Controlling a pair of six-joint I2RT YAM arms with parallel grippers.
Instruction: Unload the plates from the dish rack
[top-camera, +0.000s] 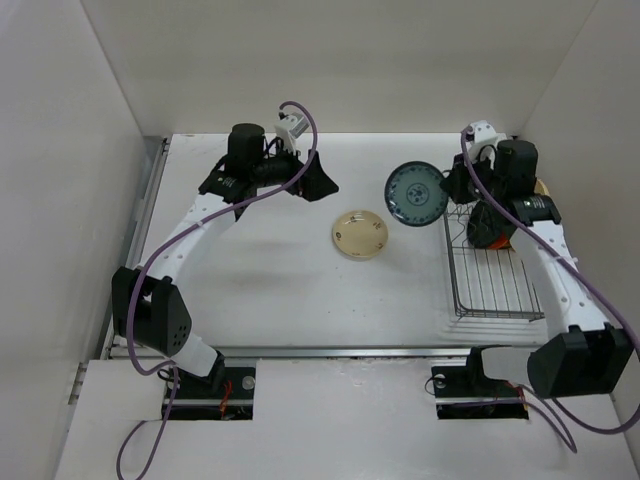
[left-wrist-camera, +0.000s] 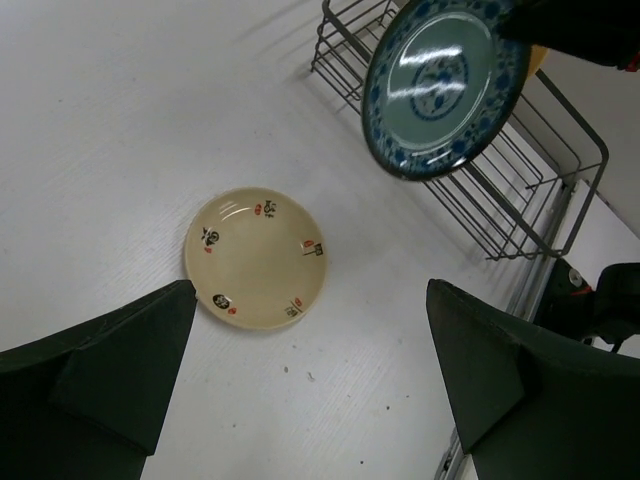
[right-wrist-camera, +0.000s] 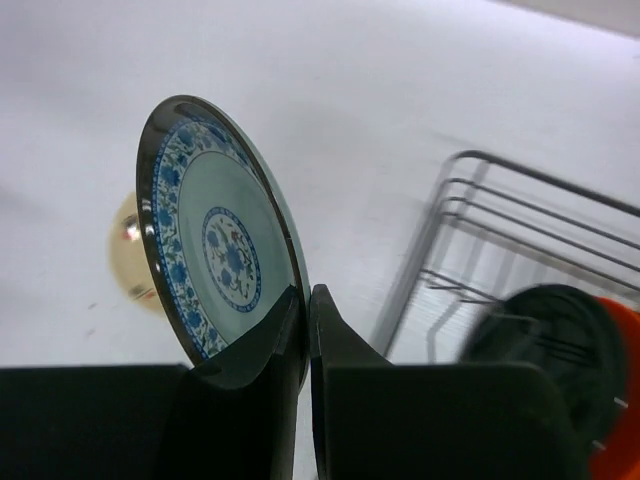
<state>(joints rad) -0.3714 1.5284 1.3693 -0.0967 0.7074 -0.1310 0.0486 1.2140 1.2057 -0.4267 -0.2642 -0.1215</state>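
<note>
Blue plate (right-wrist-camera: 215, 265) is pinched by its edge in the right fingers (right-wrist-camera: 335, 335). It is held tilted, face mostly up, in the air, just beside the rack (top-camera: 485, 285). Cream plate (left-wrist-camera: 255, 260) lies flat on the table (top-camera: 250, 270), already out. Left fingers (left-wrist-camera: 110, 360) hang wide apart near it, holding nothing. A black plate (right-wrist-camera: 550, 340) and an orange plate (right-wrist-camera: 622, 360) sit in the rack.

Both the left arm (top-camera: 187, 237) and the right arm (top-camera: 562, 275) have white links between bulky black joint housings. A purple cable (top-camera: 312, 135) loops along each. The left gripper (left-wrist-camera: 310, 370) has broad, matte, dark wedge-shaped fingers (left-wrist-camera: 100, 370); the right gripper (right-wrist-camera: 305, 330) has similar dark ones. In the overhead view, black base plates (top-camera: 205, 385) at 7 and 5 o'clock carry red wiring.
</note>
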